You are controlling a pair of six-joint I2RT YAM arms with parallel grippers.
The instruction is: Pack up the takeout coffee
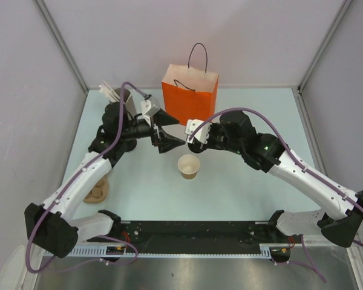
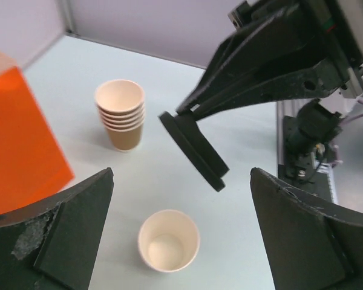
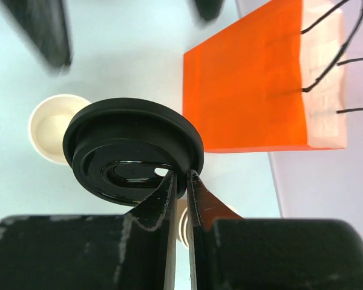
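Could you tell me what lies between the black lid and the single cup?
Nothing; the left wrist view shows only bare table between the tilted lid, pinched by the right gripper, and the open cup.

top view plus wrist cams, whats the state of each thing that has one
cup, upright, empty, no lid on
right gripper, shut on the black lid
black lid, tilted in the air, off the cup
left gripper, open, empty
orange bag, upright, top open
cup stack, upright, nested, lidless
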